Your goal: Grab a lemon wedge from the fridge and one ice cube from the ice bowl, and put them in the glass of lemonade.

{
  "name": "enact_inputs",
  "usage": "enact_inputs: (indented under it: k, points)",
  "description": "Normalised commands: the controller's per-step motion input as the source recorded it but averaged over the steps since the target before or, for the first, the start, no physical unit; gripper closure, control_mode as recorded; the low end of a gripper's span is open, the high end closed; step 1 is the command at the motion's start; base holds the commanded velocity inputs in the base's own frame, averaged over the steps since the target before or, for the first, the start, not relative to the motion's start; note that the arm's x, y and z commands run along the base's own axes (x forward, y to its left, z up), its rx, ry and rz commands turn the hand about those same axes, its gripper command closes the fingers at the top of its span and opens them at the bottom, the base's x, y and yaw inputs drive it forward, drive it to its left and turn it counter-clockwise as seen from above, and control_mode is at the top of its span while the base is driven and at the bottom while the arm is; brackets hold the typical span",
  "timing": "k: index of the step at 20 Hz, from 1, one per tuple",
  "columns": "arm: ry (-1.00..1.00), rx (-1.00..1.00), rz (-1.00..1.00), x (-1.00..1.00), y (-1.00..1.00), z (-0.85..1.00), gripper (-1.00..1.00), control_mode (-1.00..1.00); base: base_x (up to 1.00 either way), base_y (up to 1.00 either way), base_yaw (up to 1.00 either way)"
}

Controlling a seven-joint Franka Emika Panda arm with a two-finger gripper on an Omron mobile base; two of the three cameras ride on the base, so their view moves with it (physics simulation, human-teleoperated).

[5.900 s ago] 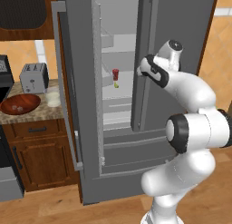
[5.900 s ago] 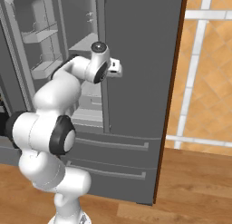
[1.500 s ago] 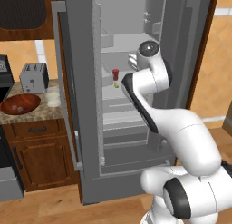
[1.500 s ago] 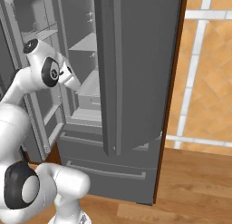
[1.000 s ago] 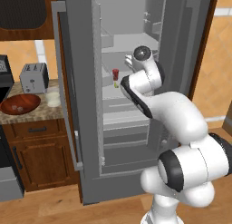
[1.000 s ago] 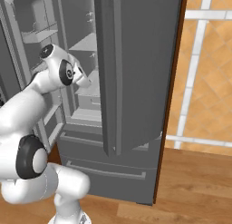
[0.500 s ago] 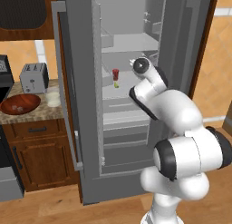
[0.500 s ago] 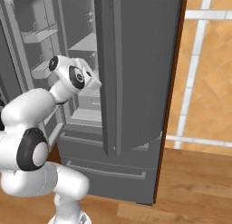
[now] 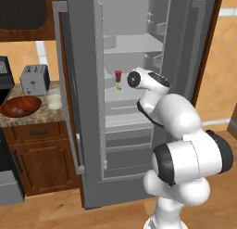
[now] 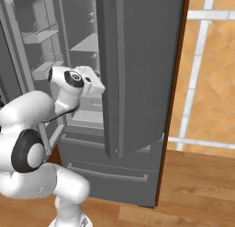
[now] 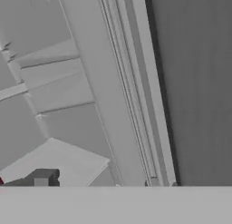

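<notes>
The fridge [image 9: 83,107] stands open. The lemon wedge [image 9: 119,87] lies untouched on its middle shelf, beside a small red cup [image 9: 118,75]. Gripper opening cannot be determined. Ice cube and glass steps remain.

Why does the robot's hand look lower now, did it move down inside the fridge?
Yes. Against the small red cup on the fridge shelf, the robot's wrist has dropped from above the cup to level with it, closer to the lemon wedge.
</notes>
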Motion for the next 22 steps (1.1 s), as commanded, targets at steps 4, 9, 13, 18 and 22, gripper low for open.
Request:
enact_inputs:
  k: [4,9,13,18,22]
  points:
    - [0.00,-0.12,-0.26,-1.00,-1.00,-0.11,-1.00,-1.00,0.00,0.00,0.00]
    - [0.03,-0.09,-0.29,-1.00,-1.00,-0.03,-1.00,-1.00,0.00,0.00,0.00]
    - [0.03,-0.06,-0.30,-1.00,-1.00,-0.06,-1.00,-1.00,0.00,0.00,0.00]
    - [0.05,0.03,-0.10,-0.89,-0.05,0.19,-1.00,-1.00,0.00,0.00,0.00]
    - [0.40,0.28,0.39,-0.13,0.80,0.48,-1.00,-1.00,0.00,0.00,0.00]
